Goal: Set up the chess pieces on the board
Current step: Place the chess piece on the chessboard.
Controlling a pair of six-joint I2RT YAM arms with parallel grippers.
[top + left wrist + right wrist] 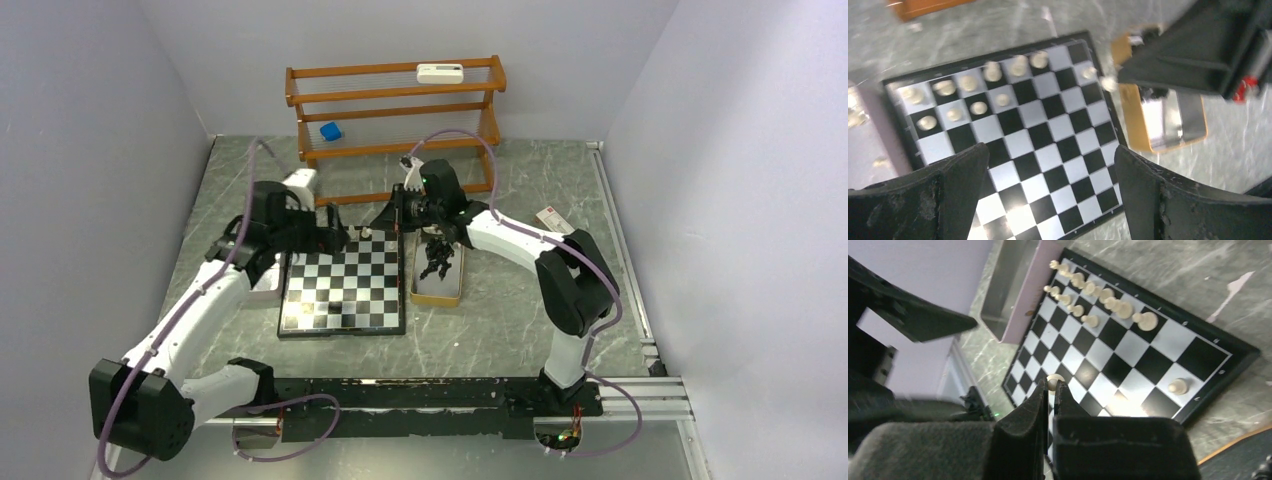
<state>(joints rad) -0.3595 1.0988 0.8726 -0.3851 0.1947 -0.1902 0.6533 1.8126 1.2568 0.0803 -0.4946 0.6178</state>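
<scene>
The board [345, 295] lies flat between my arms. Cream chess pieces [993, 75] stand in its two far rows, and they also show in the right wrist view [1108, 292]. One more cream piece [1178, 386] stands alone near a board corner [1143, 347]. My right gripper [1052, 387] is shut on a small cream piece [1052, 381] and hangs above the board's far right corner [395, 215]. My left gripper [1053, 170] hovers over the board [1048, 155] with its fingers [963, 170] wide apart and nothing between them. Black pieces [438, 258] lie heaped in a tray.
A yellow-rimmed metal tray [440, 298] sits right of the board. A pinkish tray [1008, 285] sits along its left side, partly under my left arm. A wooden rack [395, 105] at the back holds a blue cube [331, 131] and a white device [440, 72].
</scene>
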